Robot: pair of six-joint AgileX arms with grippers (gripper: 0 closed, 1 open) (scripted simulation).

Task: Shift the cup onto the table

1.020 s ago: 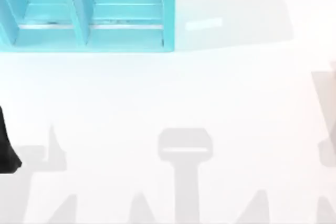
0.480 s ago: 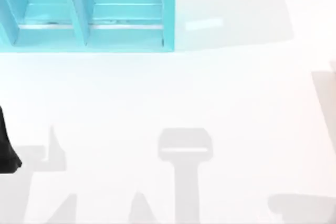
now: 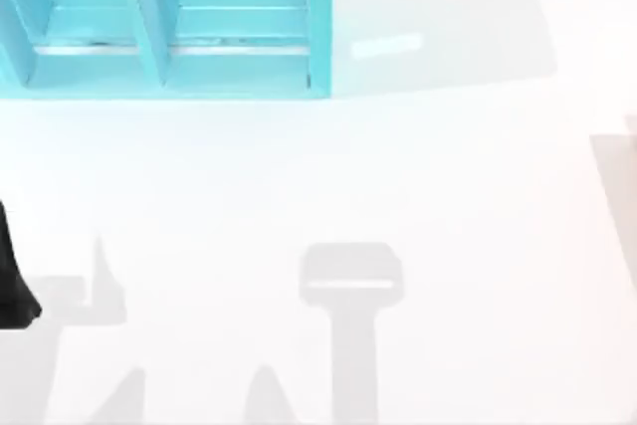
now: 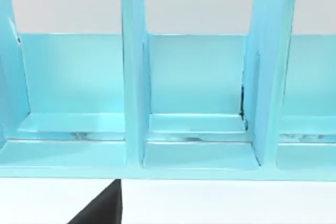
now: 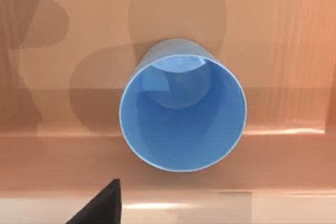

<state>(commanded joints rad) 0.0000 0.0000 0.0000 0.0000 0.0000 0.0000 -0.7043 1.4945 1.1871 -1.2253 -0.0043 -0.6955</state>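
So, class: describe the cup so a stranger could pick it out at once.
In the right wrist view, find the brown wood-grain surface. On it stands the cup, seen from above through its open mouth, with nothing in it. It is the one round, mid blue thing there, unlike the angular turquoise shelf unit.

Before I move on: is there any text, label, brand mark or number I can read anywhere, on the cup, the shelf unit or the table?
None: no readable text, label, number or sign anywhere.
The cup: plain blue inside and out, no marking.
The turquoise shelf unit: bare painted panels, nothing written.
The table: plain white, with shadows alone.
The brown surface under the cup: wood grain, no lettering.
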